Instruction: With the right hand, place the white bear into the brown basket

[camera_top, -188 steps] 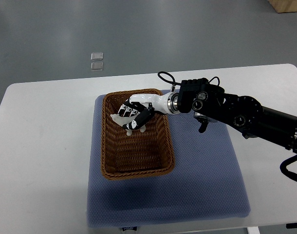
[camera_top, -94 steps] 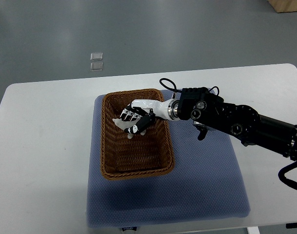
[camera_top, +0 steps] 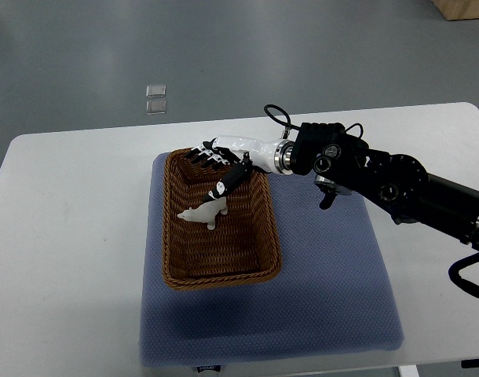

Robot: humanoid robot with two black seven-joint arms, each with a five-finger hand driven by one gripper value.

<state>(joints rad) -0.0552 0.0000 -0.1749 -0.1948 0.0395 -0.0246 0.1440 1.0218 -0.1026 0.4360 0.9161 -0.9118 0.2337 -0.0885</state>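
Observation:
The white bear [camera_top: 202,213] lies on the floor of the brown wicker basket [camera_top: 177,267], in its far half. My right hand [camera_top: 214,165] is open over the basket's far rim. Its fingers are spread and hold nothing. One dark finger [camera_top: 230,181] points down toward the bear from just above it, and I cannot tell whether it touches. The right arm [camera_top: 381,181] comes in from the right edge.
The basket stands on a blue-grey padded mat [camera_top: 334,290] on a white table [camera_top: 67,236]. Two small clear squares [camera_top: 155,97] lie on the grey floor beyond the table. A wooden box corner [camera_top: 463,8] shows at the top right.
My right hand let go of the white bear, which now lies in the basket. The hand opened and drew back up toward the basket's far rim.

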